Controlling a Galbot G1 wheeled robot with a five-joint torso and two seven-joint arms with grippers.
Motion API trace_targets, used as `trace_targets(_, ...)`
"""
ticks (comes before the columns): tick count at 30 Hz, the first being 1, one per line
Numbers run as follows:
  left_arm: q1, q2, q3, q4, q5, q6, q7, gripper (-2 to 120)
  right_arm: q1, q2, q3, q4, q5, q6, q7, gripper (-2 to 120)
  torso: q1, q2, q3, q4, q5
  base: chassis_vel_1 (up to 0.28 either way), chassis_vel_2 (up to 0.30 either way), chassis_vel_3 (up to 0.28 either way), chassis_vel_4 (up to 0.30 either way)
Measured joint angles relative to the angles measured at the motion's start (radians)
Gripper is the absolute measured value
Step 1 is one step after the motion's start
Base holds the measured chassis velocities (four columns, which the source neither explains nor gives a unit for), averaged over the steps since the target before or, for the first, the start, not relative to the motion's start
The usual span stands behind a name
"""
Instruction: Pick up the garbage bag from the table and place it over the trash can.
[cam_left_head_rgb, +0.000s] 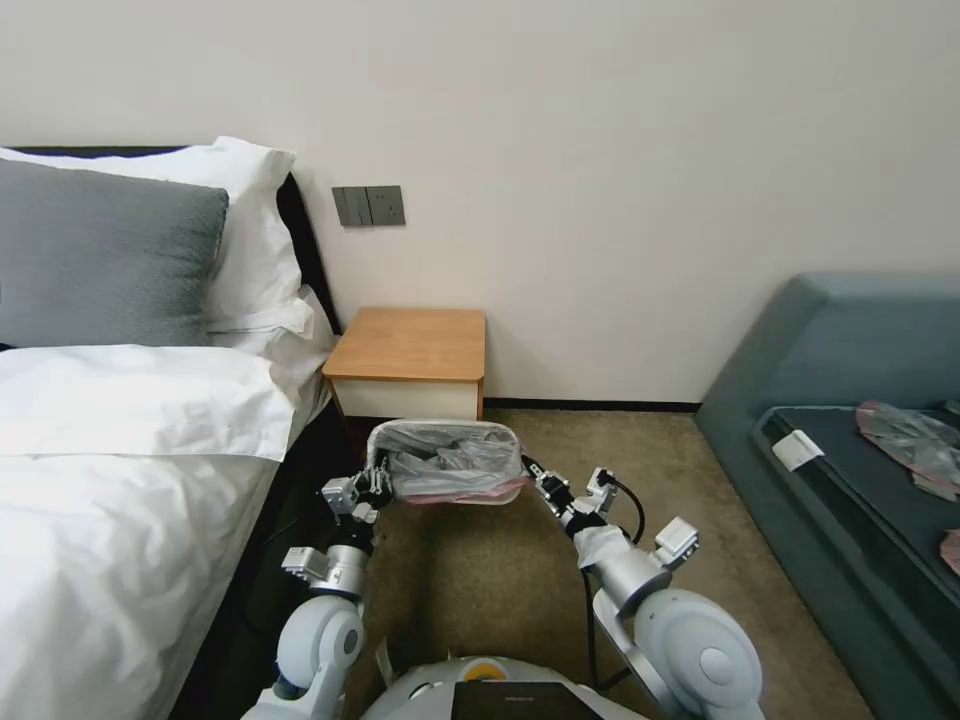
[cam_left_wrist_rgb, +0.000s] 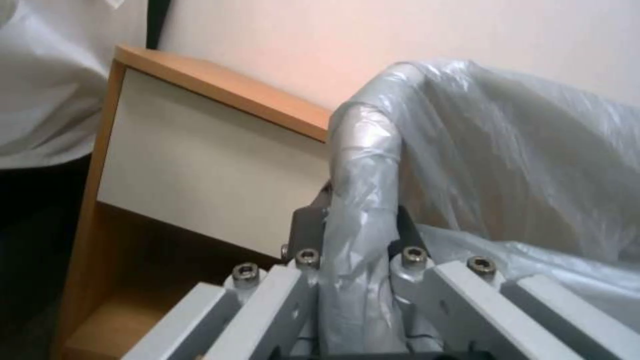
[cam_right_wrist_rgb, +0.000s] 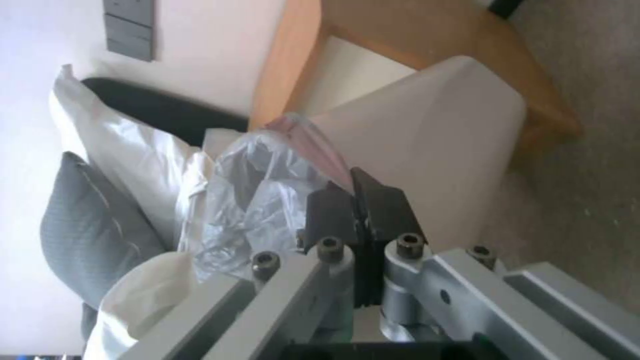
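The garbage bag (cam_left_head_rgb: 452, 462) is seen draped over the trash can (cam_left_head_rgb: 470, 497), which is held above the carpet just in front of the wooden table (cam_left_head_rgb: 410, 345), beside the bed (cam_left_head_rgb: 120, 470). The can's film-covered left rim is pinched between the fingers of the left gripper (cam_left_head_rgb: 378, 483). At the right rim, the bag's pink edging is pinched by the right gripper (cam_left_head_rgb: 529, 467), its dark fingers (cam_right_wrist_rgb: 383, 210) pressed together.
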Motion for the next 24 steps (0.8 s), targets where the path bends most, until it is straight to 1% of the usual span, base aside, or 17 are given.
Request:
trace_targets(8,-0.006,0.001,0.000,-0.015,-0.046,0.012,-0.014,3,-0.015,-0.005,0.008,-0.014,-0.016,0.001,-0.004,0,0.000,0.000,0.000,0.0001,0.0000,0.000,0.000,0.000,0.000)
trace_targets(15,-0.003,0.000,0.002,-0.015,-0.047,0.012,-0.009,3,0.012,-0.005,0.024,-0.037,-0.022,0.021,-0.023,0,0.000,0.000,0.000,0.0000,0.0000,0.000,0.000,0.000,0.000)
trace_targets(18,0.005,0.000,0.002,-0.014,-0.046,0.012,-0.003,3,0.035,-0.004,0.027,-0.070,-0.042,0.036,-0.058,0,0.000,0.000,0.000,0.0000,0.0000,0.000,0.000,0.000,0.000)
trace_targets(24,0.016,-0.004,0.003,-0.023,-0.049,0.012,-0.006,3,0.036,0.009,0.020,-0.095,-0.081,0.046,-0.085,0,0.000,0.000,0.000,0.0001,0.0001,0.000,0.000,0.000,0.000)
